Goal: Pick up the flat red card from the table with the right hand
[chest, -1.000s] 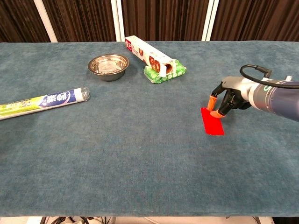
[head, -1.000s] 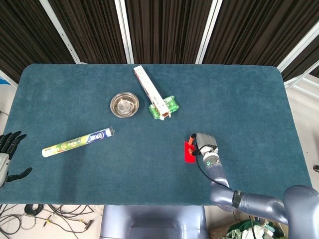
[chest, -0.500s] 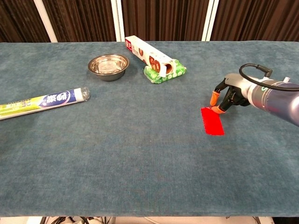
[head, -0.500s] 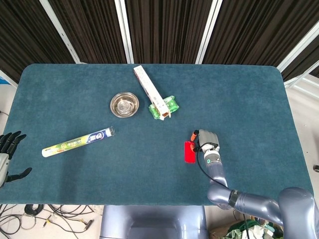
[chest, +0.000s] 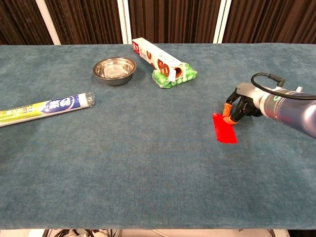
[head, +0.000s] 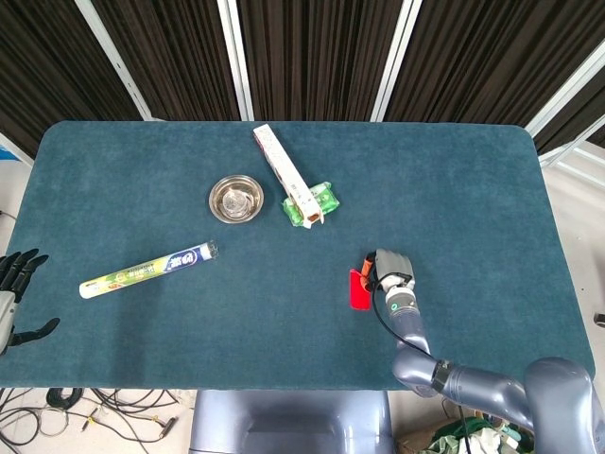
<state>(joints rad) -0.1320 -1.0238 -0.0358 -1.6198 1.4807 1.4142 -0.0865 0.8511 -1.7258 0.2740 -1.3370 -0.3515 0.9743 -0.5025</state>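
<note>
The flat red card (head: 357, 291) (chest: 224, 130) lies on the blue table cloth, right of the middle and towards the front. My right hand (head: 390, 270) (chest: 243, 103) sits at the card's far right corner with its fingers curled down. Its orange fingertips (chest: 228, 111) touch the card's far edge. Whether they pinch that edge or only rest on it does not show. My left hand (head: 15, 295) hangs off the table's left edge with fingers spread and nothing in it; only the head view shows it.
A steel bowl (head: 235, 199) (chest: 114, 69), a long foil box (head: 285, 173) (chest: 159, 59) and a green packet (head: 321, 201) (chest: 174, 77) stand at the back middle. A long roll of cling film lies at the left. The table's front edge (head: 284, 386) is well away from the card.
The right hand's fingertips rose a little off the card half a second ago and have come back down onto its far edge. The card has barely shifted. The left hand is still.
</note>
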